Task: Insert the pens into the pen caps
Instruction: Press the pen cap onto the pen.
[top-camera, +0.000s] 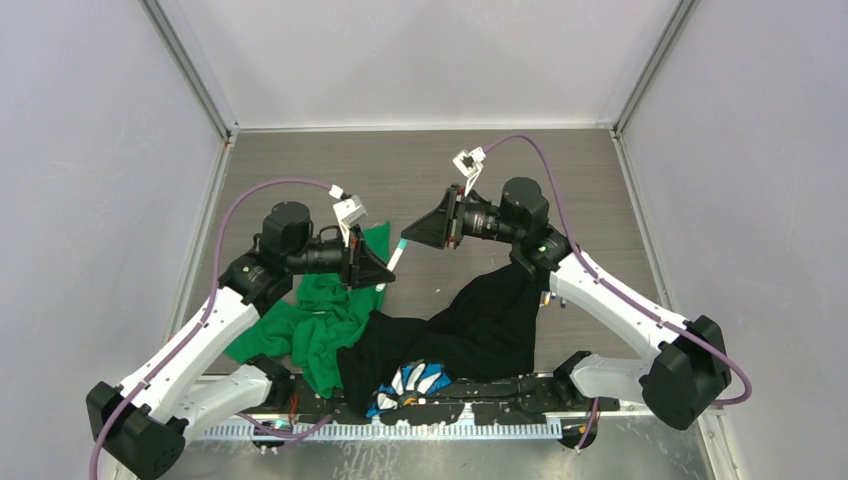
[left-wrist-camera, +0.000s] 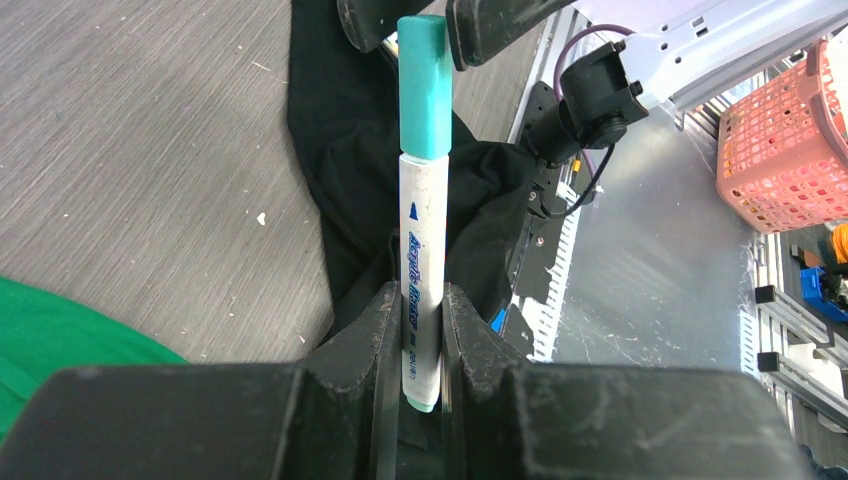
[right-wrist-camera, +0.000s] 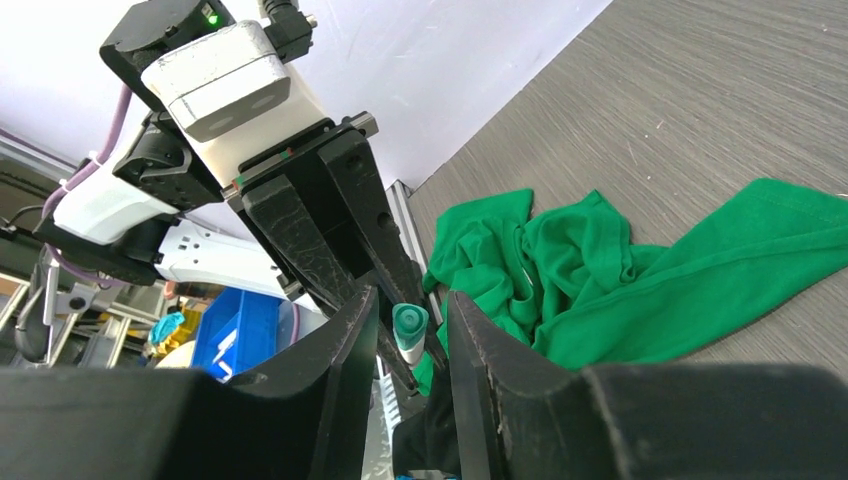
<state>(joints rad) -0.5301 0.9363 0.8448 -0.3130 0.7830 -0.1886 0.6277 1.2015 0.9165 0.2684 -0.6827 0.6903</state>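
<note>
- Near the arm bases lies black cloth (top-camera: 480, 320), with green cloth (top-camera: 320, 320) just left of it, both on the table (top-camera: 400, 170).
- Between the two arms, above the table, is the pen (left-wrist-camera: 424, 250): a slim white barrel with blue print, and a teal cap (left-wrist-camera: 424, 90) on the end toward the right arm.
- On the lower barrel the left gripper (left-wrist-camera: 422, 305) is clamped, one finger on each side.
- Around the cap the right gripper (right-wrist-camera: 405, 315) is partly open, with a small gap on each side.

This is a robotics laboratory test cell. White panel walls (top-camera: 100, 150) in aluminium frame posts (top-camera: 190, 65) enclose a grey tabletop (top-camera: 400, 170). Robot arms (top-camera: 610, 295) mount on a metal base rail (top-camera: 480, 431). A pink storage crate (left-wrist-camera: 780, 150) and a blue bin (right-wrist-camera: 235, 322) stand outside.
</note>
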